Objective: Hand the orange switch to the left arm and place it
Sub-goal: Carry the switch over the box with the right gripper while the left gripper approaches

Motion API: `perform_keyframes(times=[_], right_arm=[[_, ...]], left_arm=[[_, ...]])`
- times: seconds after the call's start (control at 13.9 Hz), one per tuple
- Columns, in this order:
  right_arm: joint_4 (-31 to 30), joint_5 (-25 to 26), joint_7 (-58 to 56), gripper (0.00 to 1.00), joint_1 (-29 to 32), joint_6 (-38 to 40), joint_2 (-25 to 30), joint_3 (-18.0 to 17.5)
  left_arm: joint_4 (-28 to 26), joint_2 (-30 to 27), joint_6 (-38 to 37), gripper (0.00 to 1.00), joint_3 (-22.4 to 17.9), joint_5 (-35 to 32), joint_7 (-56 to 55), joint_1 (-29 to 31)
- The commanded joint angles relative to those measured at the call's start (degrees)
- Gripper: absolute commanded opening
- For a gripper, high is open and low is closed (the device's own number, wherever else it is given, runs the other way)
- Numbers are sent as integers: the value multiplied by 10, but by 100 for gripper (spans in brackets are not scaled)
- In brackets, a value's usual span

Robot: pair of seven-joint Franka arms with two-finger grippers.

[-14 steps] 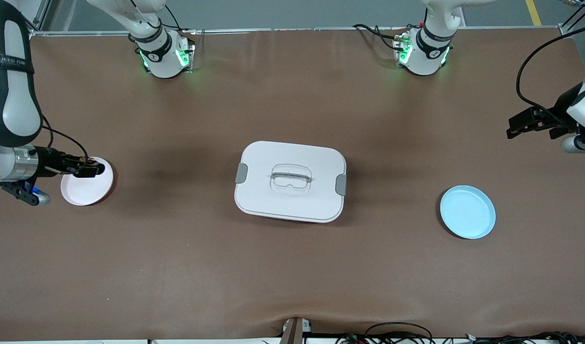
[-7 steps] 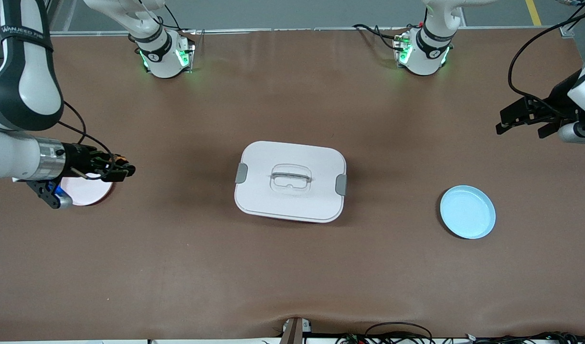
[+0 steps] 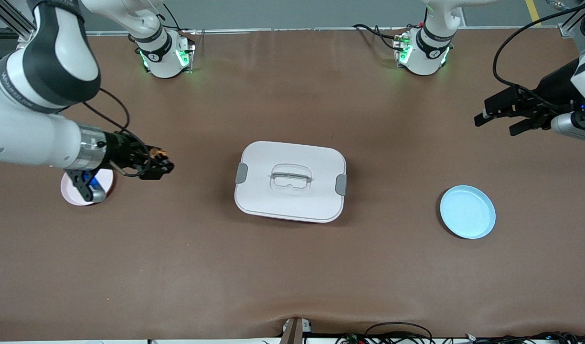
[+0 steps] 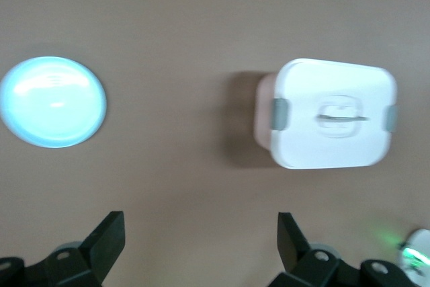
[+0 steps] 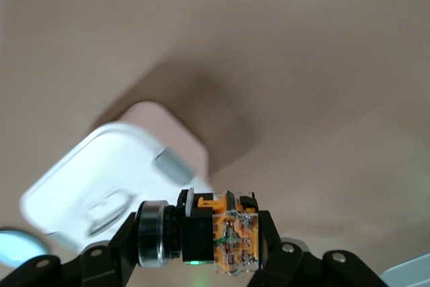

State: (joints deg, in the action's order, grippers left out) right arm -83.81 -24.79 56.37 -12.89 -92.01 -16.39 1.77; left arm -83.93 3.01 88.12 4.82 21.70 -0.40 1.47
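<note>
My right gripper (image 3: 161, 166) is shut on the orange switch (image 3: 156, 153) and holds it in the air over the brown mat, between the pink plate (image 3: 71, 193) and the white box (image 3: 290, 181). The right wrist view shows the switch (image 5: 216, 233) as a black body with a metal ring and an orange-and-clear terminal end, clamped between the fingers, with the box (image 5: 101, 179) ahead. My left gripper (image 3: 497, 123) hangs open and holds nothing, over bare mat at the left arm's end of the table. The left wrist view looks past the left gripper (image 4: 199, 234) at the box (image 4: 332, 112).
A blue plate (image 3: 467, 211) lies toward the left arm's end of the table, and shows as the blue plate (image 4: 52, 101) in the left wrist view. My right wrist partly covers the pink plate. Both arm bases (image 3: 164, 55) stand at the table's farthest edge. Cables run along its nearest edge.
My right gripper has travelled from over the pink plate toward the box, carrying the switch. The left gripper has drifted a little toward the table's middle, still open.
</note>
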Motion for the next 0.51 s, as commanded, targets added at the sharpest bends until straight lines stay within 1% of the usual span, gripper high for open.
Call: perform_keyframes(times=[0.0,0.14,0.29,0.43], right_arm=[[47,-20,66,0,-31,-13,-26,7],[58,-21,106,0,-54,-37,-36,7],[79,-21,163,0,-82,-65,-50,7],[132,-28,228,0,-101,-67,-76,7]], left_arm=[[7,2,-7,100,-2,69,-32,2],[7,4,0,100,-1,91,-41,-3],[6,7,24,100,9,110,-43,-22],[6,23,43,100,10,147,-56,-39]])
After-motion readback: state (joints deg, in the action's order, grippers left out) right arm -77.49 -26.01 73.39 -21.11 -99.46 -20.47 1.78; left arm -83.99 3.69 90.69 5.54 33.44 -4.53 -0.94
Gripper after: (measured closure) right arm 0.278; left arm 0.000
